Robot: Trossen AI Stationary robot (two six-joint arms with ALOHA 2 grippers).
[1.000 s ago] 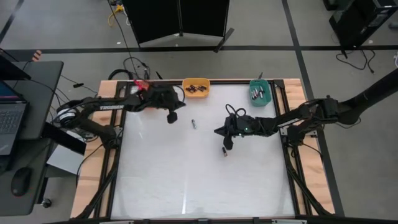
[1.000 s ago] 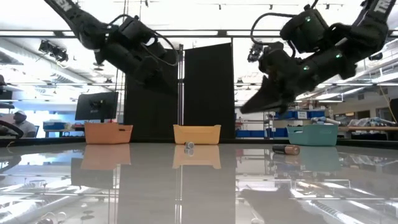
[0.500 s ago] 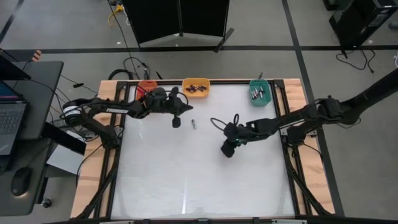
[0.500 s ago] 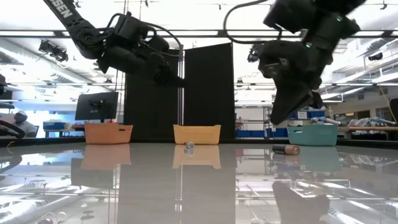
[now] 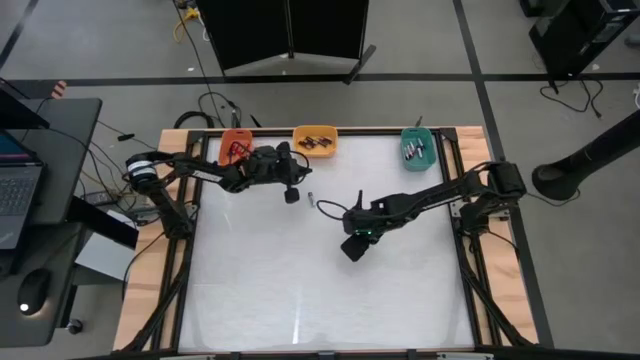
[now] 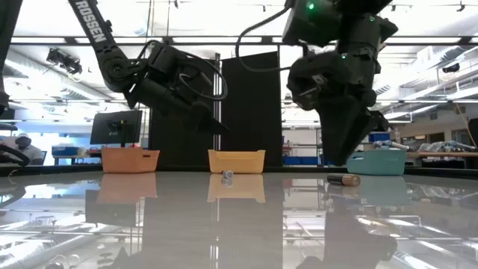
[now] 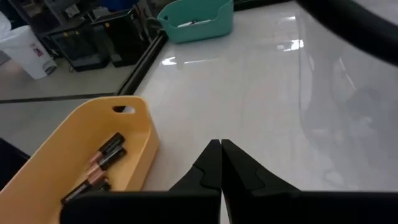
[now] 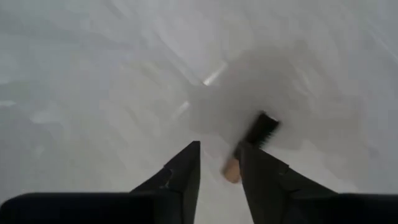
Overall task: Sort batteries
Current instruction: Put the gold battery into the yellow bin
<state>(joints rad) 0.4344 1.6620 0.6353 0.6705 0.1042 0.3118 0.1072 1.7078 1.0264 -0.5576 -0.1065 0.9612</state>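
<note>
R hand [image 8: 217, 163] hovers mid-table, fingers parted narrowly over a loose battery [image 8: 252, 144], lined up to pinch it. L hand [image 7: 221, 163] pressed shut, empty, at 11 o'clock near yellow bin [image 7: 93, 143].

We see two black jointed arms trailing looped black cables, the left arm [image 6: 101, 41] lettered ROSSEN in white, the right arm [image 6: 336, 45] showing a green light, each ending in a pincer with tapered dark fingers [image 7: 208, 168].
</note>
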